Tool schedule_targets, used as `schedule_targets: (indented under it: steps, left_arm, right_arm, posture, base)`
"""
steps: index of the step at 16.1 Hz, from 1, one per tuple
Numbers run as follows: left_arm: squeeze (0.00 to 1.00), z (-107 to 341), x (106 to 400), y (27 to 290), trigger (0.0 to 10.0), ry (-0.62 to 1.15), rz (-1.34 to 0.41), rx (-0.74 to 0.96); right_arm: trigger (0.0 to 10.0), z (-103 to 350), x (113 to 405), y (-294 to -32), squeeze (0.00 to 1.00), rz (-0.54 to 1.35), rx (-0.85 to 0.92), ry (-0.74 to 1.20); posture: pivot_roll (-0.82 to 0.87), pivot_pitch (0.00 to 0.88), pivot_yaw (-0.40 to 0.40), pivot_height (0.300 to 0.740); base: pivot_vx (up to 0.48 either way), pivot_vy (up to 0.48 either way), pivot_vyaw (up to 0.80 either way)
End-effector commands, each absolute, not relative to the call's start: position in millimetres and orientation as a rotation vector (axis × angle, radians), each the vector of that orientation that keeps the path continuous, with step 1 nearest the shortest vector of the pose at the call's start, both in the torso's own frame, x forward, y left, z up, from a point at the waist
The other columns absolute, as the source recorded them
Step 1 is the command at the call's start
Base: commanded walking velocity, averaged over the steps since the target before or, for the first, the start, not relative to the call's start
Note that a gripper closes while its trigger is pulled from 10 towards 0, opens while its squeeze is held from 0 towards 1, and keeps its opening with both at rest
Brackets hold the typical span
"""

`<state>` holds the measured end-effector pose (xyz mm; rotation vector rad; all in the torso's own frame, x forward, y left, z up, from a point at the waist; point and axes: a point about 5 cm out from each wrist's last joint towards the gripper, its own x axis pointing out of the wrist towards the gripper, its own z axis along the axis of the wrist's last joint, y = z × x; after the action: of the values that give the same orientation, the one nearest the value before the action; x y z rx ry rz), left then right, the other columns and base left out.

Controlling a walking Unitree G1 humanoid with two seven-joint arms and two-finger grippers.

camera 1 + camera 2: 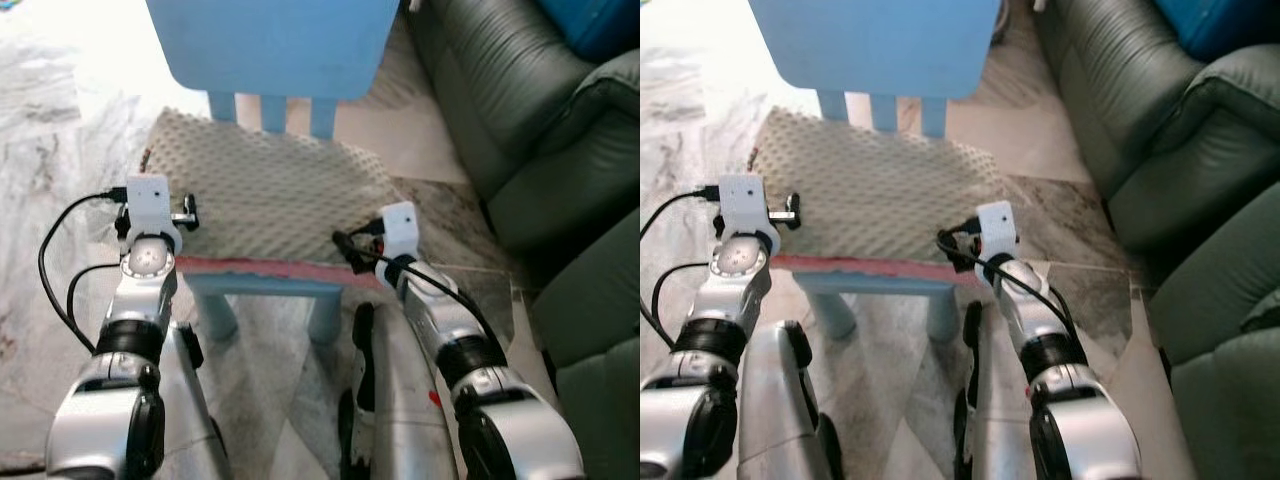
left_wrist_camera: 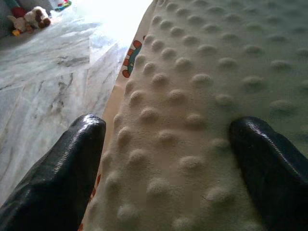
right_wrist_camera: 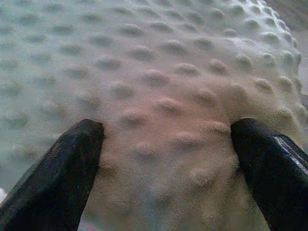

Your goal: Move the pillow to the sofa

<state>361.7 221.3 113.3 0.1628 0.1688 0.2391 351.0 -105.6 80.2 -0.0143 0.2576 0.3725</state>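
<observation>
Left wrist view: marble floor (image 2: pixel 53 62) beside pillow (image 2: pixel 202 96).

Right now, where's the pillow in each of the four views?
Left eye view: pillow on the blue chair, centre.
Right eye view: same, shifted left, between both wrists.
Left wrist view: bumpy cream surface between the left gripper fingers, spread wide; floor beside.
Right wrist view: same surface between the right gripper fingers, spread wide.
Shared landmark: the pillow's bumps.
</observation>
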Motion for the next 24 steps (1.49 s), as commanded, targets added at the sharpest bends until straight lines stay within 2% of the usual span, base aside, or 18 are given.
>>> schedule_targets:
  steps: [1,2,3,13,24]
  left_arm:
    - [0.00,105,360,225,10.0,0.207,0.246,0.184]
    - [0.00,103,360,226,4.8,0.219,0.245,0.194]
    - [0.00,100,359,227,0.0,0.230,0.244,0.188]
    - [0.00,87,354,235,0.0,0.284,0.268,0.194]
    - [0.00,84,353,234,0.0,0.280,0.282,0.203]
  right_arm:
    - [10.0,71,349,-107,0.00,0.349,-0.027,0.294]
    - [5.5,70,349,-106,0.00,0.343,-0.039,0.305]
    - [0.0,69,350,-105,0.00,0.336,-0.040,0.311]
    - [0.0,77,360,-122,0.00,0.251,-0.038,0.299]
    - [0.0,70,357,-110,0.00,0.347,-0.017,0.369]
  posture:
    - [0.00,0.201,-0.103,0.450]
    - [0.00,0.202,-0.102,0.450]
    - [0.00,0.202,-0.103,0.450]
    - [-0.01,0.197,-0.114,0.450]
    - [-0.01,0.193,-0.127,0.450]
  base:
    - [0.000,0.000,0.00]
    - [0.000,0.000,0.00]
    - [0.000,0.000,0.00]
    - [0.000,0.000,0.00]
    - [0.000,0.000,0.00]
